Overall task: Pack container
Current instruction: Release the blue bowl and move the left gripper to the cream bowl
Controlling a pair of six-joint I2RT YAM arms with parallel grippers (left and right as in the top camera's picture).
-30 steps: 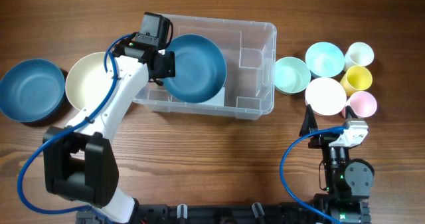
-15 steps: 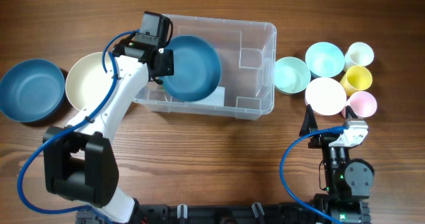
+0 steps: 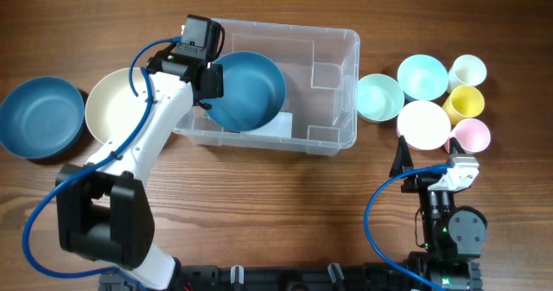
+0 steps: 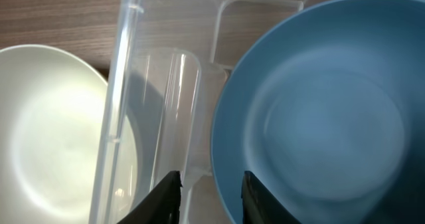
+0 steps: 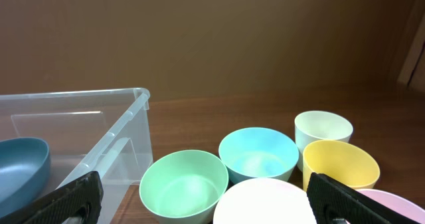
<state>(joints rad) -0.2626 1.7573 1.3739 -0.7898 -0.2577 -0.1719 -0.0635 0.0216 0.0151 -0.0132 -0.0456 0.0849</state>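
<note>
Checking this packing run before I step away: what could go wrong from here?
1. The left jaws are releasing the blue bowl at its rim, in the container. It could slip, or land tilted on release.
2. The jaws sit right beside the container's left wall, with the cream bowl just outside it. Pulling out could knock either.
3. The blue bowl fills much of the container's left part, so the other bowls may need stacking.

Left arm (image 3: 149,134) outstretched, jaws opening; right arm (image 3: 447,211) folded, jaws apart.
</note>
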